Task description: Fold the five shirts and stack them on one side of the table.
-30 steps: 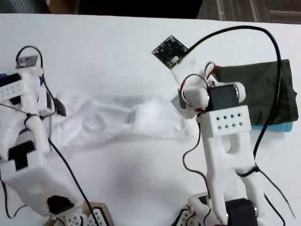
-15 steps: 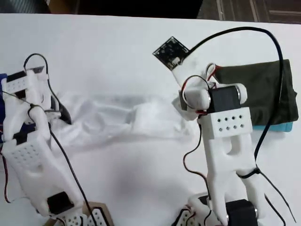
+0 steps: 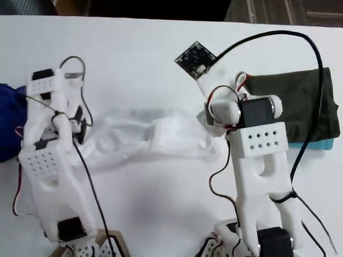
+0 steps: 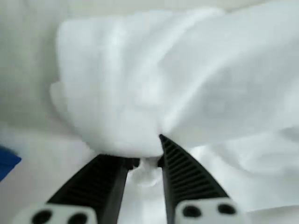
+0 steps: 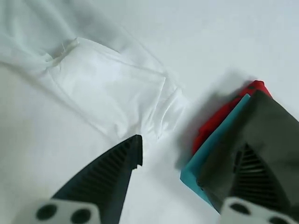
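A crumpled white shirt (image 3: 155, 134) lies across the middle of the table. My left gripper (image 3: 81, 127) is at its left end, and the left wrist view shows the black fingers (image 4: 184, 175) shut on a bunched fold of the white shirt (image 4: 154, 84). My right gripper (image 5: 191, 150) hovers open over the shirt's right end (image 5: 112, 93), beside the stack, with nothing between its fingers. The stack of folded shirts (image 3: 297, 104) sits at the right edge, dark olive on top, teal (image 5: 212, 154) and red (image 5: 224, 112) beneath.
A dark blue shirt (image 3: 9, 126) lies bunched at the table's far left edge, just behind the left arm. The right arm (image 3: 257, 144) stands between the white shirt and the stack. Bare white table (image 3: 123, 59) lies beyond the shirt.
The left arm has swung right toward the table's middle, carrying the white shirt's left end with it. The blue shirt has come further into sight at the left. The right arm has kept still.
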You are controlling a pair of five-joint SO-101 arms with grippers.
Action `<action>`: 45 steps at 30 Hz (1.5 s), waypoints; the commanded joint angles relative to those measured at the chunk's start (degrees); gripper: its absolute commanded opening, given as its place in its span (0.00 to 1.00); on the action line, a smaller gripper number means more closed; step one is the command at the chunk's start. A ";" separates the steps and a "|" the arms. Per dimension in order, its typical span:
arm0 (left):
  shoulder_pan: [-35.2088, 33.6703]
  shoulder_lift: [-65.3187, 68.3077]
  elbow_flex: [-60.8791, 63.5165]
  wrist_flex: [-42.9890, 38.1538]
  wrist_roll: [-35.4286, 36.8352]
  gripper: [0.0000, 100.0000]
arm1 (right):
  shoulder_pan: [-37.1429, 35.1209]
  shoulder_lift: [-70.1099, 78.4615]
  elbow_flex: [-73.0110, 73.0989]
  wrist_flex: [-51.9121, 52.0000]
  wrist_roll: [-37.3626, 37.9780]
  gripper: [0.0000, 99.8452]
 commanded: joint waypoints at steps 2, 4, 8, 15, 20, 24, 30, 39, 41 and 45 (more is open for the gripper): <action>0.09 -0.35 -1.63 1.32 -0.97 0.03 | 4.35 -5.23 -1.41 0.22 0.00 0.32; 0.09 -0.70 -1.71 1.32 -0.97 0.03 | 5.67 -6.29 -1.23 0.31 0.00 0.32; 0.00 -1.14 -1.89 2.02 -0.62 0.06 | 6.37 -6.64 -0.44 0.40 0.00 0.32; -5.36 -5.19 -1.80 2.73 -0.88 0.30 | 6.02 -6.64 1.32 -0.04 0.00 0.32; -10.37 -6.77 -1.89 1.58 -0.62 0.28 | 5.93 -6.64 1.32 -0.13 0.00 0.32; -11.34 -4.92 -1.27 -1.32 -0.70 0.28 | 5.93 -6.64 1.32 -0.13 0.00 0.32; -7.91 2.73 -1.80 -1.49 -0.53 0.28 | 5.93 -6.81 1.23 0.04 0.00 0.32; -4.75 5.10 -1.89 -0.44 -1.05 0.24 | 6.29 -7.16 0.88 1.36 0.00 0.32; -4.22 5.10 -1.89 0.53 -2.73 0.13 | 6.29 -7.25 0.88 2.95 0.00 0.32; -4.31 5.10 -1.80 1.49 -4.31 0.05 | 8.48 -9.19 1.93 5.32 0.00 0.32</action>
